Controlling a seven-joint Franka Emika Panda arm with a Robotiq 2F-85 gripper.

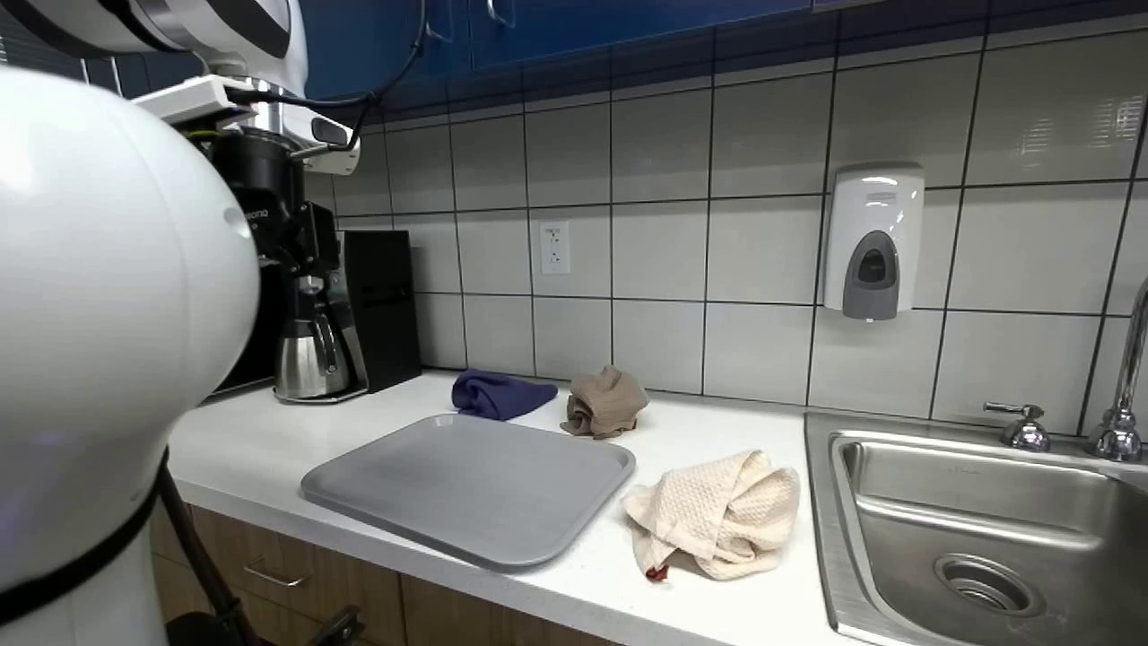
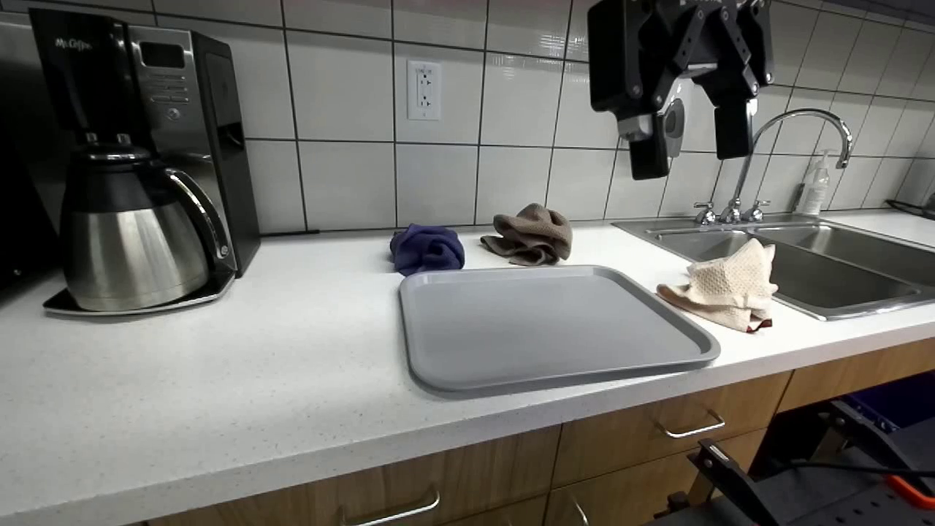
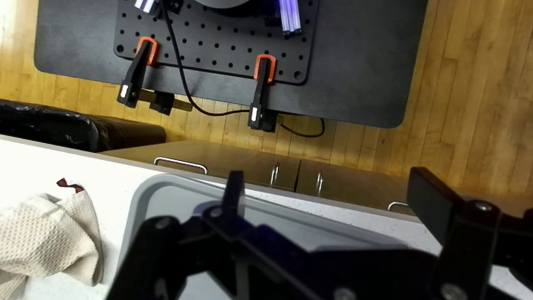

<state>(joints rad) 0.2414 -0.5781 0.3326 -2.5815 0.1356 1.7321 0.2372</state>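
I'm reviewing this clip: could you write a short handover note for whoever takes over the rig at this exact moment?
Gripper: open, holding nothing, raised above the counter.
Things: the grey tray lies flat on the counter. The blue cloth and the brown cloth lie between it and the tiled wall; the cream cloth lies between it and the sink.
Done: no finished step shows; no cloth is in the gripper or on the tray.
Left to do: probably all handling of the cloths, as all three lie crumpled off the tray.
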